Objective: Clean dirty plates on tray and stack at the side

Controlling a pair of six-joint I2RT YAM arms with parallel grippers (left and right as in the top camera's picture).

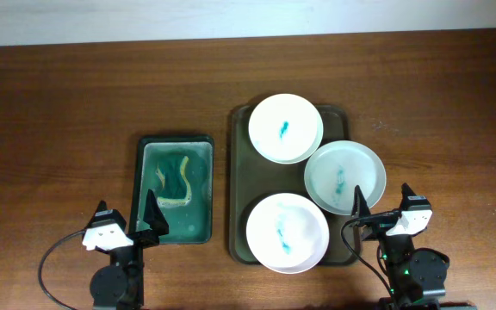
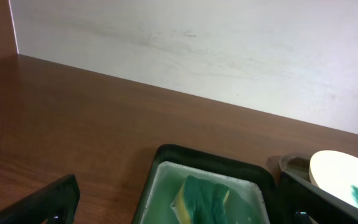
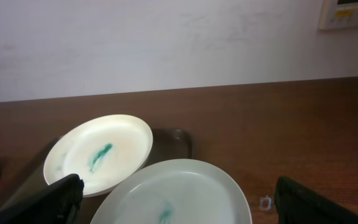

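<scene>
Three white plates with blue-green smears lie on a dark tray: one at the back, one at the right, one at the front. A green and yellow sponge lies in a small dark basin of greenish water; it also shows in the left wrist view. My left gripper is open and empty at the basin's front left corner. My right gripper is open and empty just in front of the right plate. The back plate lies beyond it.
The wooden table runs to a pale wall at the back. A small white mark lies on the wood right of the tray. Cables run from both arm bases at the front edge.
</scene>
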